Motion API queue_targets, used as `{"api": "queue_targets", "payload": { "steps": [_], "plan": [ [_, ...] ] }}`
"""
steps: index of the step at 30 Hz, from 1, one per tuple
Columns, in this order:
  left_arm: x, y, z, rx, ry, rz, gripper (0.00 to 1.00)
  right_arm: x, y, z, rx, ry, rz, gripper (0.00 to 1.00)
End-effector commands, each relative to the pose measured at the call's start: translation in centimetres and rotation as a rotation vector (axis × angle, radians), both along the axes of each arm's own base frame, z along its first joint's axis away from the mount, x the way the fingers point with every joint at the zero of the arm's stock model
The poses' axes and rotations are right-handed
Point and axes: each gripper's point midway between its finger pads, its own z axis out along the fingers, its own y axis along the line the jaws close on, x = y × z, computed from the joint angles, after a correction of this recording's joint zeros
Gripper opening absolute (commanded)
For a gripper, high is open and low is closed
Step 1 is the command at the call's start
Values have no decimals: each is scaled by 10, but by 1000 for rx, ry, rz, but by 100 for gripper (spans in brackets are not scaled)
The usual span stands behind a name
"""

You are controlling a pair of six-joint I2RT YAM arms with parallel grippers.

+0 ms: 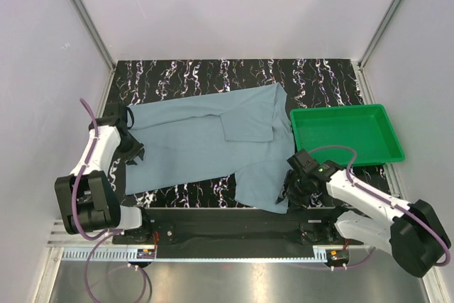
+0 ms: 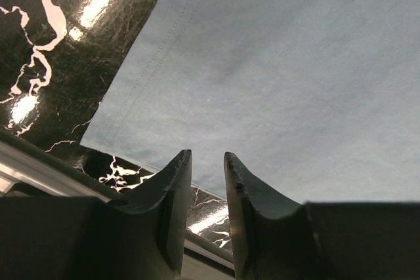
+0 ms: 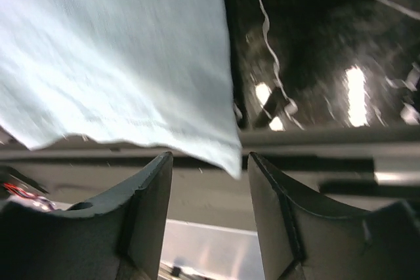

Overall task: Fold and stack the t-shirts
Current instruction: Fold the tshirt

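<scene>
Blue-grey soft cloth t-shirt with short sleeves (image 1: 198, 143): it lies spread out and mostly flat, and it is not folded yet.
Where it is: on the black worktop with white swirls (image 1: 213, 76), reaching from the left arm almost to the right arm. One flap of cloth lies doubled over near the middle. A near corner on the right hangs a little over the front edge of the worktop.
Green plastic tray (image 1: 344, 109): it sits on the right, just beside the t-shirt's right edge. No shirt is in it.
Left pincer (image 2: 205, 157): it is at the left edge of the t-shirt, down low. Its two fingers are a small way apart with nothing between them, so it is let go and holds no cloth.
Right pincer (image 3: 210, 157): it is at the near right corner of the t-shirt. Its fingers are about half open. The cloth corner hangs just in front of the tips, but they are not pinching it.
How it will handle: I think it is light, soft and floppy. It will bend and sag, and it will not break. It may slide on the shiny worktop.
Where to take hold: I think the best spots are the edges and corners, one for each pincer, where the cloth is thin enough to pinch.
What could go wrong: a pincer may grab only air, or pull the cloth into wrinkles.
</scene>
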Motion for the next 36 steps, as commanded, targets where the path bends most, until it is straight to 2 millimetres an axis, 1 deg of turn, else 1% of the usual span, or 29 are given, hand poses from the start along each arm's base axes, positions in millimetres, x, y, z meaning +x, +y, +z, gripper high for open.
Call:
{"api": "queue_targets", "payload": {
  "steps": [1, 2, 3, 6, 7, 9, 10, 11, 12, 13, 14, 15, 17, 19, 20, 21, 22, 23, 24, 26, 28, 30, 32, 34, 36],
  "plan": [
    [9, 0, 5, -3, -68, -21, 32, 24, 12, -6, 32, -79, -70, 56],
    [11, 0, 5, -4, -77, -22, 32, 25, 11, -8, 27, -79, -77, 54],
    [11, -1, 4, -8, -75, -21, 32, 25, 11, -12, 19, -67, -81, 50],
    [5, -6, 5, -31, -70, -30, 32, 17, 10, -19, 5, -11, -89, 49],
    [3, -8, 5, -33, -68, -28, 32, 15, 11, -18, 16, 0, -101, 48],
    [-1, -16, 8, -43, -73, -46, 32, 13, 11, -14, 21, 5, -117, 37],
    [-4, -20, 7, -53, -68, -54, 32, 12, 9, -12, 12, 8, -130, 29],
    [-5, -28, 7, -75, -70, -73, 32, 11, 8, -12, 7, 15, -133, 29],
    [-6, -31, 10, -79, -85, -85, 32, 5, 4, -13, -5, 36, -134, 32],
    [-7, -33, 11, -79, -91, -91, 32, 3, 2, -13, -15, 40, -133, 38],
    [-7, -33, 12, -72, -103, -100, 32, 2, 0, -13, -21, 40, -130, 50],
    [-6, -33, 16, -67, -126, -104, 32, 3, 1, -10, -7, 26, -129, 52],
    [-1, -33, 21, -69, -150, -100, 32, 7, 2, -8, 0, -4, -113, 51],
    [3, -33, 24, -70, -162, -111, 32, 3, 0, -9, -5, 1, -75, 51],
    [-1, -30, 26, -52, -139, -102, 32, 1, -1, -10, -10, 13, -71, 48],
    [0, -26, 32, -33, -142, -103, 31, -9, -1, -14, -1, 50, -71, 45],
    [2, -26, 36, -29, -158, -105, 31, -8, 2, -10, 21, 44, -75, 42],
    [-2, -20, 38, 4, -153, -86, 31, -10, 1, -11, 27, 42, -79, 39],
    [-4, -17, 38, 15, -158, -76, 31, -7, 3, -7, 49, 18, -93, 38],
    [-5, -15, 40, 12, -162, -70, 31, -9, 0, -6, 55, 8, -103, 38],
    [-8, -14, 40, 16, -144, -68, 32, -11, 1, -6, 63, 17, -118, 42],
    [-8, -15, 39, 8, -147, -66, 31, -14, 1, -7, 58, 32, -103, 44],
    [-7, -16, 37, 0, -157, -61, 31, -14, 1, -7, 52, 40, -94, 44],
    [-5, -17, 35, -8, -159, -56, 31, -15, 0, -9, 42, 51, -93, 40],
    [-6, -18, 29, -20, -147, -55, 31, -14, 2, -11, 43, 60, -105, 40]
  ]
}}
